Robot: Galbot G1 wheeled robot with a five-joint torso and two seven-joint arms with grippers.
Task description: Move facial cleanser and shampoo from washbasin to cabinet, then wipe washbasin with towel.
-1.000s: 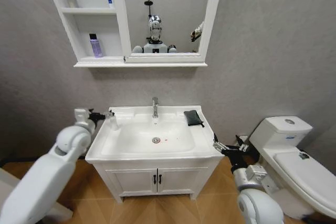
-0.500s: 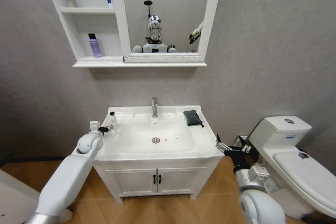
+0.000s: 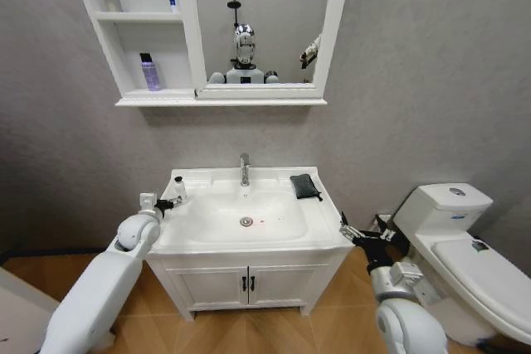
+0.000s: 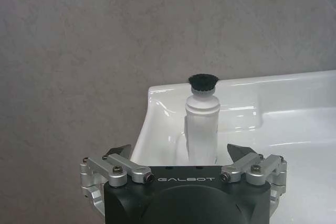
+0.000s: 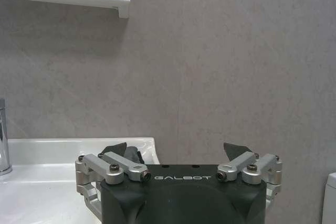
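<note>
While one purple bottle [image 3: 150, 72] already stands in the cabinet [image 3: 135, 18], a white bottle [image 3: 178, 189] remains on the washbasin [image 3: 315, 238], left of the tap [image 3: 245, 169]; the towel [image 3: 305, 186] lies right, unused. My left end effector [image 4: 181, 159] spreads wide around that bottle [image 4: 202, 124], near the counter edge. My right end effector [image 5: 176, 157] gapes wide, empty, open wall beyond.

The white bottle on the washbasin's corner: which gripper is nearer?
Left. The left gripper is open just short of the white bottle; the right gripper hangs off the washbasin's opposite side.
</note>
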